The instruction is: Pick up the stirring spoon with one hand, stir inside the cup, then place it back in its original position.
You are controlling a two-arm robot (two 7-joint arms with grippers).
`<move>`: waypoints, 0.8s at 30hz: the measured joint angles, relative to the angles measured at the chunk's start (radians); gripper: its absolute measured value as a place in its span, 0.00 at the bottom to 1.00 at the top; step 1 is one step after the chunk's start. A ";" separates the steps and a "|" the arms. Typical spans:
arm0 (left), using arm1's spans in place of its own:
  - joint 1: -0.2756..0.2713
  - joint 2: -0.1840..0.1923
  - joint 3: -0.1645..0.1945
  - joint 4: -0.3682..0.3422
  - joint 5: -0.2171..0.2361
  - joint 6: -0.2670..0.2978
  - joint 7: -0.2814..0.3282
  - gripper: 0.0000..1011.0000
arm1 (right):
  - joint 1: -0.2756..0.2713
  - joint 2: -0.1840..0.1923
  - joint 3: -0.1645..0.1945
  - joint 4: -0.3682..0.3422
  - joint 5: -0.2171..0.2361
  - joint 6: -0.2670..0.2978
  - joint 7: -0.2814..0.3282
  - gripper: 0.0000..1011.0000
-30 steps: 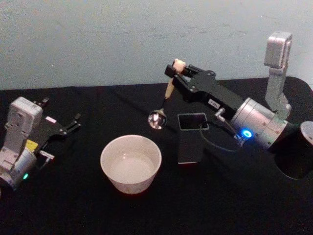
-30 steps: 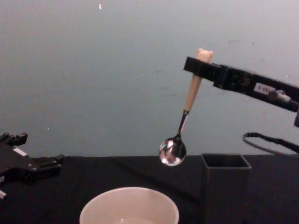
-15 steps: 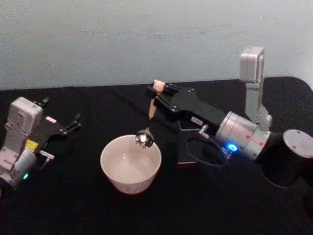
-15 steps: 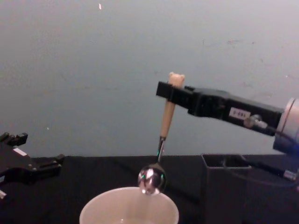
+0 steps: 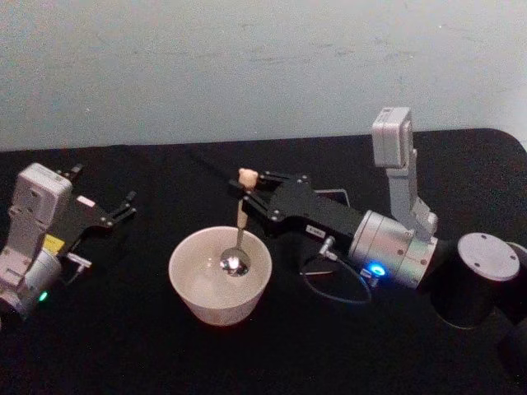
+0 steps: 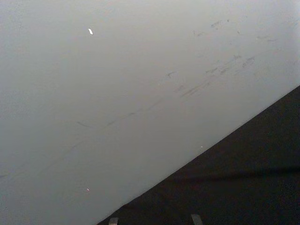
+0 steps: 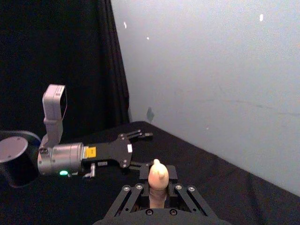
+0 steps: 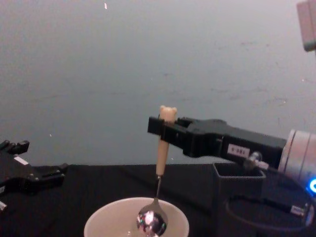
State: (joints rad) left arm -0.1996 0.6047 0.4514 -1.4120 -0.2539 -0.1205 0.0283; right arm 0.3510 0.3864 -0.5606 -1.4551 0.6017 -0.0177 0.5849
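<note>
The stirring spoon (image 5: 240, 220) hangs upright with its silver bowl down inside the cream cup (image 5: 185, 252), right of the cup's centre. My right gripper (image 5: 248, 192) is shut on the beige handle just under the bear head. From the chest, the stirring spoon (image 8: 161, 149) dips below the rim of the cup (image 8: 100, 221), held by the right gripper (image 8: 161, 126). The right wrist view has the bear head (image 7: 157, 174) sticking up between the fingers. My left gripper (image 5: 125, 206) rests open at the table's left, away from the cup.
The dark grey square holder (image 8: 238, 178) stands just right of the cup, partly behind my right arm; its rim (image 5: 339, 194) peeks out past the arm. A black cloth covers the table, with a pale wall behind.
The right gripper has carried the spoon leftward and down, from above the holder to over the cup; the spoon's bowl is now inside the cup. The left arm has not moved.
</note>
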 joint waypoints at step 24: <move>0.000 0.000 0.000 0.000 0.000 0.000 0.000 0.99 | 0.007 -0.019 -0.043 0.043 -0.052 0.002 0.032 0.21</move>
State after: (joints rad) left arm -0.1995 0.6047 0.4514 -1.4120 -0.2539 -0.1205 0.0283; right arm 0.3577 0.3672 -0.6040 -1.4120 0.5500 -0.0160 0.6173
